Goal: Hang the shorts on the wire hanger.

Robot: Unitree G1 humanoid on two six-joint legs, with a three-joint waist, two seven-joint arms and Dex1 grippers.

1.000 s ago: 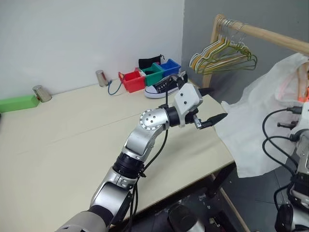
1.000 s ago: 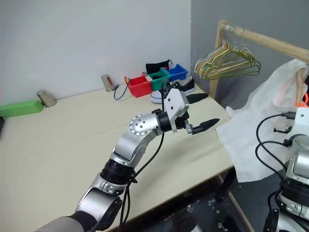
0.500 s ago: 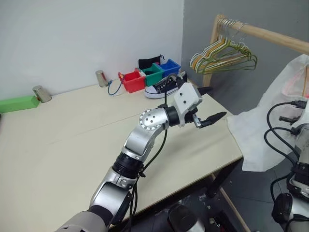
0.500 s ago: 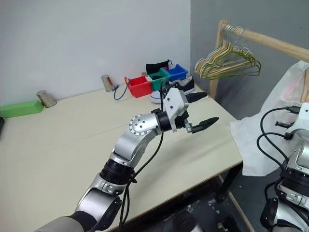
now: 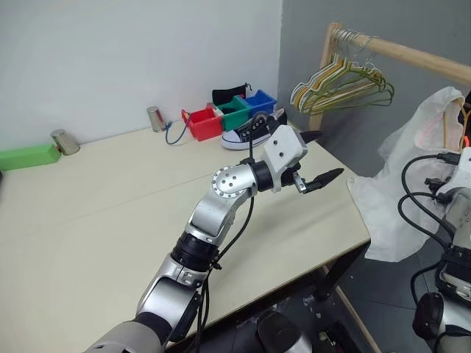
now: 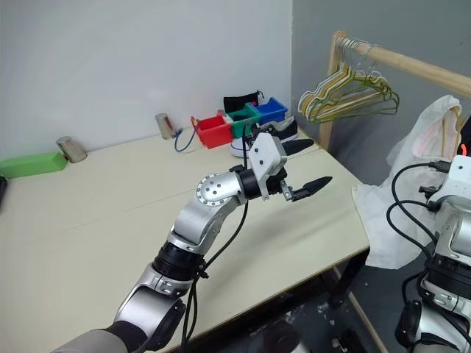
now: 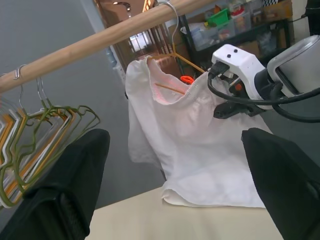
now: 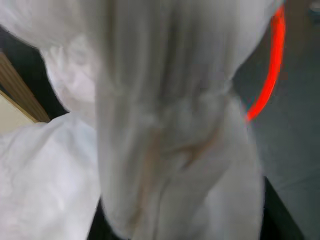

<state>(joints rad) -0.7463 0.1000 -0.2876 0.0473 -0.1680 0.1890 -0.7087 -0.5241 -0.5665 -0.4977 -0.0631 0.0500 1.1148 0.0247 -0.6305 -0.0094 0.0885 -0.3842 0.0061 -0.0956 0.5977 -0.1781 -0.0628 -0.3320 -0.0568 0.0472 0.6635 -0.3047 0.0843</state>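
Observation:
The white shorts (image 7: 190,150) hang on the yellow-gold wire hanger (image 7: 192,62), whose hook is over the wooden rail (image 7: 90,45). An orange-red drawstring (image 7: 186,79) shows at the gathered waistband. From the head, the shorts (image 5: 412,169) hang just past the table's right edge. My right gripper (image 7: 227,109) is against the shorts' side below the waistband, and the fabric (image 8: 165,125) lies close in front of its wrist camera. My left gripper (image 5: 324,156) stands open and empty above the table's right edge, pointing toward the shorts.
A bunch of pale green and yellow hangers (image 5: 342,84) hangs on the rail near its upright post. On the table (image 5: 88,220), the far side holds red, green and blue bins (image 5: 200,123), a shoe (image 5: 246,134), two metal cups (image 5: 154,118) and a green block (image 5: 26,157).
The shorts' lower edge has come off the table's corner and swung right, now hanging free beyond the edge. My left arm has kept still.

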